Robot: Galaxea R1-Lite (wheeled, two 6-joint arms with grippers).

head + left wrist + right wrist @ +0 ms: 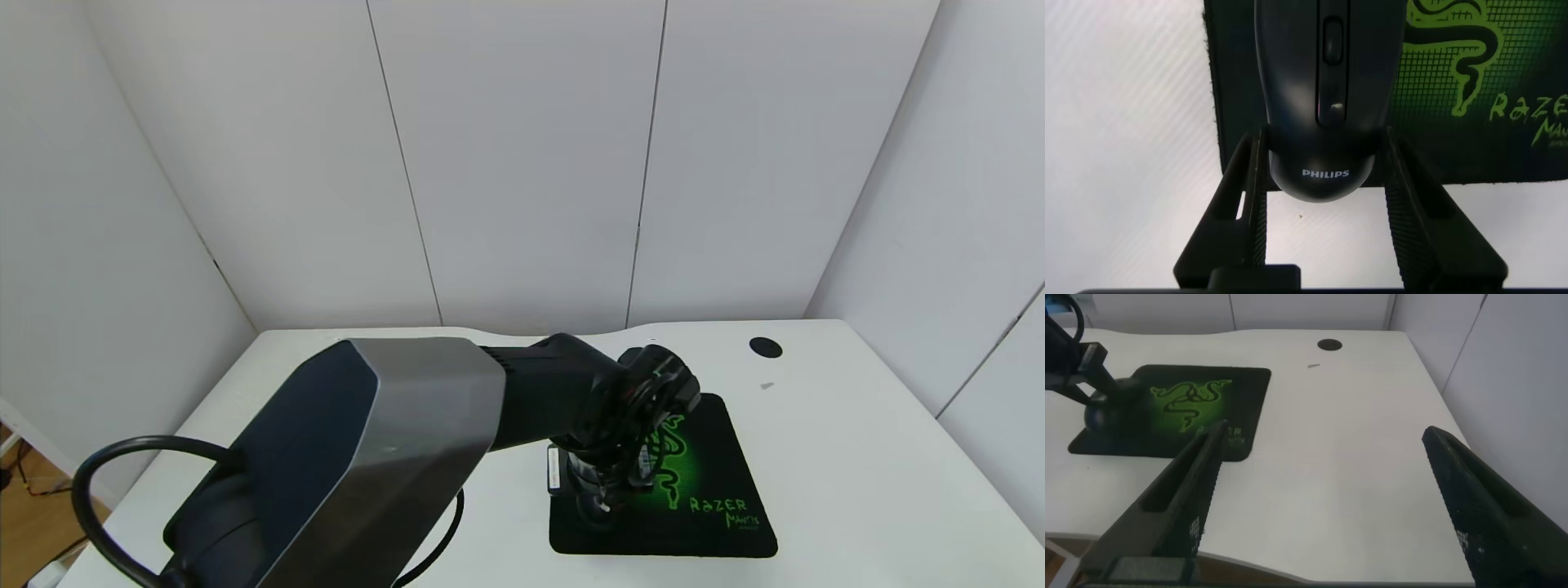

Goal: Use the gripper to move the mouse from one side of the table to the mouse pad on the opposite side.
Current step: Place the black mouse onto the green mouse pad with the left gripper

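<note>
My left gripper [606, 496] reaches over the left part of the black mouse pad [710, 457] with its green snake logo. In the left wrist view the gripper [1325, 140] has its two fingers against the sides of the glossy black mouse [1319, 73], which has white "PHILIPS" lettering on its back. The mouse's front is over the pad [1429, 139] and its rear hangs past the pad's edge over the white table [1127, 122]. The right wrist view shows the mouse [1114, 416] at the left end of the pad [1245, 384]. My right gripper [1327, 434] is open and empty, near the table's front edge.
A round black cable hole [765, 347] lies at the back right of the table [857, 457], with a small grey mark [766, 385] near it. White walls close in the table at the back and sides. My left arm's big grey link [367, 457] covers the table's left half.
</note>
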